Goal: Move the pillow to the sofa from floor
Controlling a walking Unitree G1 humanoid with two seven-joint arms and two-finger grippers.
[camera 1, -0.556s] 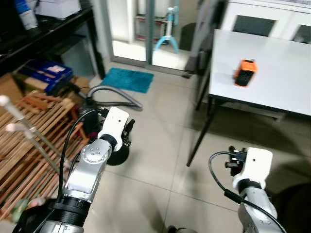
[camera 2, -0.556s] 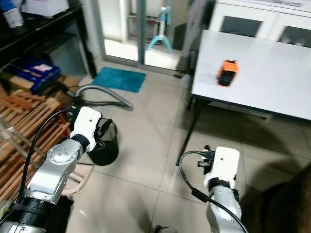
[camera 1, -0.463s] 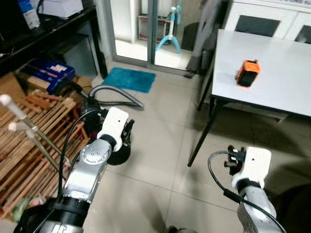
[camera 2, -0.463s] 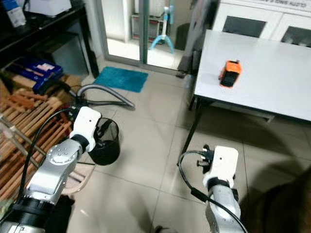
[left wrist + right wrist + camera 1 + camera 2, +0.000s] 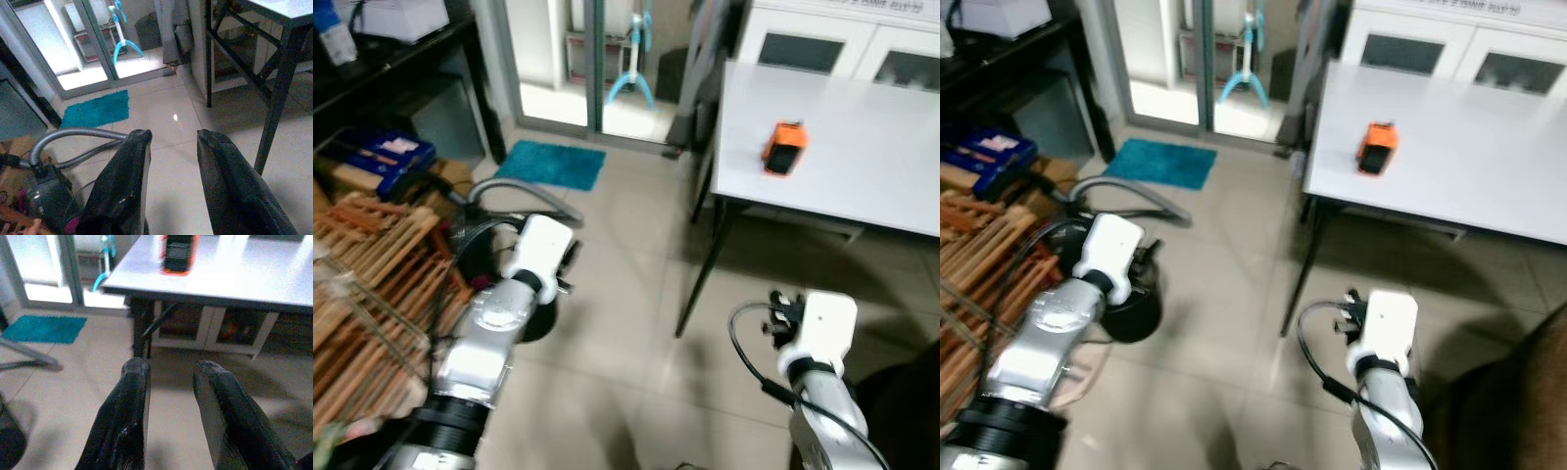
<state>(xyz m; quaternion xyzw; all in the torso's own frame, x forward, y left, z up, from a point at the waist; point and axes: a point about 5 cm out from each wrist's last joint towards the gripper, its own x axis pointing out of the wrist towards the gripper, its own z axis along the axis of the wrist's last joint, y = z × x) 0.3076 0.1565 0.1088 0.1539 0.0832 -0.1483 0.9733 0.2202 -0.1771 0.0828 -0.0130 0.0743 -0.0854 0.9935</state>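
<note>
Both arms are held out low in front of the robot over pale floor tiles [image 5: 626, 323]. The left gripper [image 5: 168, 196] has its two black fingers apart with nothing between them, only bare tile showing through the gap. The right gripper [image 5: 168, 426] is the same, fingers spread and empty, pointing toward the table's legs. I cannot make out a pillow or a sofa anywhere around the arms; a dark rounded shape [image 5: 1518, 411] sits at the robot's lower right, just beside the right arm, but what it is I cannot tell.

Just past the left arm a black bin [image 5: 1131, 313] stands on the tiles, partly hidden by the wrist. Beside it on the left lies a wooden slatted rack [image 5: 372, 264], tilted. A grey hose [image 5: 73, 134] curves across the floor ahead of the left gripper and runs into a dark vacuum body [image 5: 46, 196].

On the right a white table [image 5: 862, 127] with black legs stands on the tiles, with an orange and black box [image 5: 783, 148] on its top. Behind it are white cabinets [image 5: 1449, 54] with dark panels.

Farther on, a teal mat [image 5: 550, 164] lies before a glass door [image 5: 63, 44], bright with daylight, and a light blue stand [image 5: 628, 54] is beyond the glass. At far left a black shelf [image 5: 401, 59] holds boxes, with a blue package [image 5: 382, 149] beneath it.
</note>
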